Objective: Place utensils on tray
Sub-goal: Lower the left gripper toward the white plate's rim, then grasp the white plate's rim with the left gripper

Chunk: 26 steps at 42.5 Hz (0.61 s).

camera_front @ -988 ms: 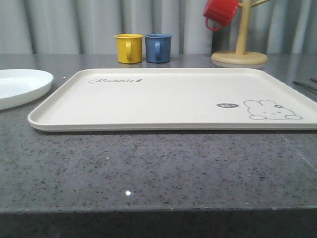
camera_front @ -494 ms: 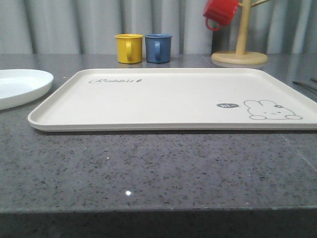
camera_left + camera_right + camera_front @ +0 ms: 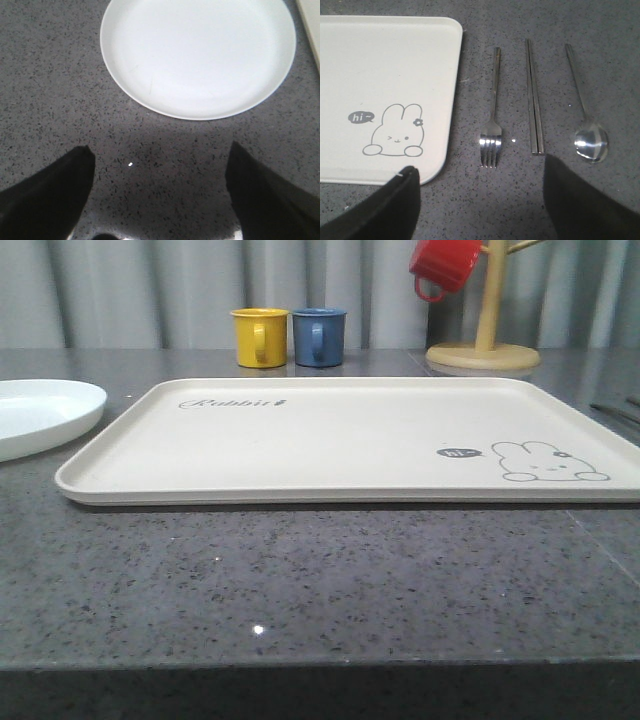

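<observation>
Now you see fork (image 3: 490, 131), chopsticks (image 3: 534, 100), spoon (image 3: 589, 137) lying side by side on worktop (image 3: 320, 580) just beside tray (image 3: 385, 65). Right hand (image 3: 480, 200) spread wide above them, holding nothing. Left hand (image 3: 160, 195) spread wide, near white plate (image 3: 197, 55).

Left gripper (image 3: 159, 197): fingers spread wide apart, holding nothing, hovering above the surface, pointing down.
Right gripper (image 3: 479, 200): fingers spread wide apart, holding nothing, hovering above the surface, pointing down.
</observation>
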{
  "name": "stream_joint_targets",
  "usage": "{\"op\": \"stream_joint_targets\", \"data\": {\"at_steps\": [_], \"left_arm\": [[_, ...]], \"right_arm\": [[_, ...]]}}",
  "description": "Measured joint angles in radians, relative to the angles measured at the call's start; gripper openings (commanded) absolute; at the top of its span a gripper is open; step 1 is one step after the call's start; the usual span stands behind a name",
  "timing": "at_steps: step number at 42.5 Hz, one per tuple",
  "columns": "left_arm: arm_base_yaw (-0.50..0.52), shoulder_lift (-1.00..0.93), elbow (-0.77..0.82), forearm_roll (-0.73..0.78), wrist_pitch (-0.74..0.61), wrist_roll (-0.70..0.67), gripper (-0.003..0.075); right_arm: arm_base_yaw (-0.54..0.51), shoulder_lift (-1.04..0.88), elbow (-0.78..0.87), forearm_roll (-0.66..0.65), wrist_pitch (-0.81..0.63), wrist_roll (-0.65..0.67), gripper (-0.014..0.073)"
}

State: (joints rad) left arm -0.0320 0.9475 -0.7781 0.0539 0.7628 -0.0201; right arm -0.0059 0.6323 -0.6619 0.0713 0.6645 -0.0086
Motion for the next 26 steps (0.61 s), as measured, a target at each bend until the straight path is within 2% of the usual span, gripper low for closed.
{"op": "stream_joint_targets", "data": {"at_steps": [8,19,26], "left_arm": [[0.1,0.175,-0.094,-0.007,0.01,0.012,0.0534],[0.259,0.414,-0.235,-0.309,0.01,0.266,0.0534],[0.29,0.542,-0.32,-0.354,0.004,0.307,0.0523]], "right_arm": [[0.0,0.0,0.0,0.0,0.0,0.0,0.0542],[0.0,0.0,0.0,0.0,0.0,-0.002,0.0542],[0.0,0.0,0.0,0.0,0.0,-0.002,0.0542]]}}
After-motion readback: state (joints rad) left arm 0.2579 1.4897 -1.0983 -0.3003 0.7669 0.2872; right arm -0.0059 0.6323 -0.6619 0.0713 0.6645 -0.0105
